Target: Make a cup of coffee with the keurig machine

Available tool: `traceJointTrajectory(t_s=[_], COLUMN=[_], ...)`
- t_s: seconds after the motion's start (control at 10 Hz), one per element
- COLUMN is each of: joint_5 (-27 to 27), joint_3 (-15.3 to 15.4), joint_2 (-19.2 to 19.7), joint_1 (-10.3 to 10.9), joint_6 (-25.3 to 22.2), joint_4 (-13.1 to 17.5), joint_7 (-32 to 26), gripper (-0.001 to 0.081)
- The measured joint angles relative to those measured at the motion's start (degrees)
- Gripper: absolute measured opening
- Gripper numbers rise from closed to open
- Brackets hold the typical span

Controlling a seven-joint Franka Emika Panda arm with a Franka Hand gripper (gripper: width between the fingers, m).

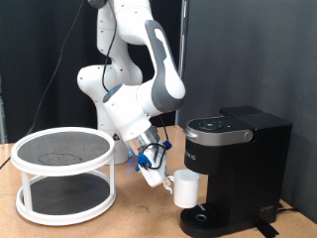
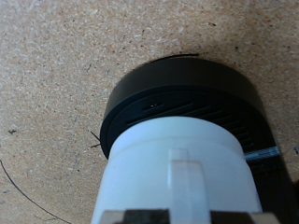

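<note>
The white cup (image 1: 186, 188) hangs in the air just above the round drip base (image 1: 203, 218) of the black keurig machine (image 1: 236, 159), under its front overhang. My gripper (image 1: 162, 179) is on the cup's side towards the exterior view's left and is shut on its handle. The machine's lid is down. In the wrist view the cup (image 2: 177, 173) fills the frame close to the hand, with its handle (image 2: 187, 182) facing the camera. The black drip base (image 2: 177, 93) lies just beyond it on the wooden table (image 2: 65, 84).
A white two-tier round rack with dark mesh shelves (image 1: 64, 174) stands on the table at the exterior view's left. A dark curtain hangs behind. A thin black cable (image 2: 14, 191) lies on the table.
</note>
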Motion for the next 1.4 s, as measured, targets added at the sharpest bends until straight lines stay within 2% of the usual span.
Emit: traceJointTrajectory(t_s=[0.3,0.8,1.4], joint_5=[4.20,6.82,9.96], joint_3=[0.98,2.81,3.51], joint_2=[2.55,5.57,6.43], joint_1=[0.00,0.01,0.00], joint_6=[0.38,0.40,0.83], joint_4=[1.85,3.09,3.56], joint_7=[-3.18,-5.37,-6.31], gripper=[0.0004,0.0004,0.0004])
